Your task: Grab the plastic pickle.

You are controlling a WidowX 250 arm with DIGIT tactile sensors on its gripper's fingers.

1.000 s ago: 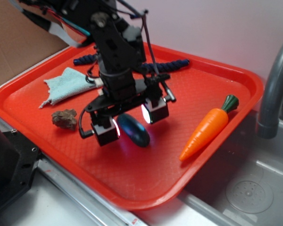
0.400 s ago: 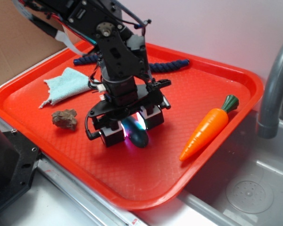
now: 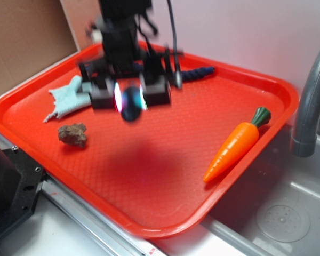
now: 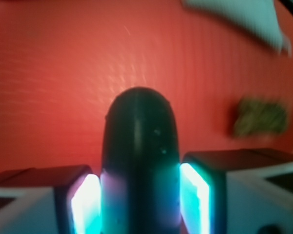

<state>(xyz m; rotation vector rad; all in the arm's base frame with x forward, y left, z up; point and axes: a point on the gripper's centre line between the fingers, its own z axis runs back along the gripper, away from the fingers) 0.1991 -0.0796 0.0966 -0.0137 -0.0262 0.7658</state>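
Judged from these views, the grab looks done. Near the red plastic tray's [image 3: 165,213] front left edge lies a brown lumpy rock [image 3: 72,134]; an orange toy carrot with a green top [image 3: 236,145] lies by the right edge. Further back, the black end effector [image 3: 130,96] hangs blurred above the tray, its 2 fingers [image 4: 90,202] clamped on the dark teal glossy plastic pickle [image 4: 139,156], clear of the surface. A pale blue cloth [image 3: 66,98] lies at the far left. Only holding it securely remains.

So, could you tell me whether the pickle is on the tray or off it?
Off it: the plastic pickle sits clamped in the gripper, above the red tray, with a shadow below.
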